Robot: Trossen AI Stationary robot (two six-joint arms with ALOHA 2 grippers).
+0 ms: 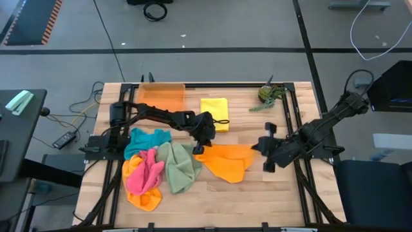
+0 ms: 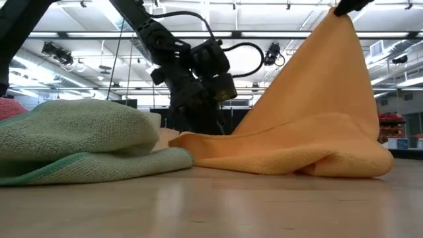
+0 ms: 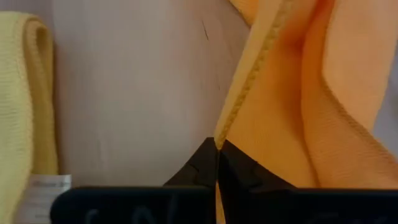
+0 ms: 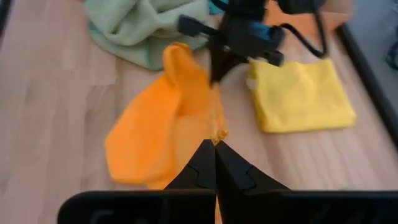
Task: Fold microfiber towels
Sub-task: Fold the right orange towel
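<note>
**Orange towel pinched at two corners**

From above: orange towel (image 1: 233, 162) partly lifted off the table (image 1: 270, 200) between the two arms. Left claw (image 1: 201, 149) down at the towel's far-left corner, right claw (image 1: 261, 147) at its far-right corner. Just left of the orange towel, a heap: green towel (image 1: 178, 165), pink towel (image 1: 145, 173), blue towel (image 1: 147, 139), another orange one (image 1: 147, 200) under the pink. Folded yellow towel (image 1: 215, 113) behind the left claw, beside an orange tray (image 1: 162, 96) at the far edge.

From table height: orange towel (image 2: 317, 125) drawn up into a tall peak toward the upper right, its bottom edge resting on the wood. Left claw (image 2: 210, 125) low behind the towel's left edge; grip point hidden. Green towel (image 2: 79, 142) lying in front left, touching the orange one.

From the left wrist: fingers (image 3: 202, 167) closed tight together, hemmed edge of the orange towel (image 3: 311, 112) caught right at the tips. Yellow towel (image 3: 22, 106) off to one side on bare wood.

From the right wrist: fingers (image 4: 205, 163) pressed shut on a corner of the orange towel (image 4: 155, 134), cloth hanging away toward the left claw (image 4: 217, 74). Yellow towel (image 4: 298, 96) flat beside it, green towel (image 4: 143, 28) beyond.
</note>
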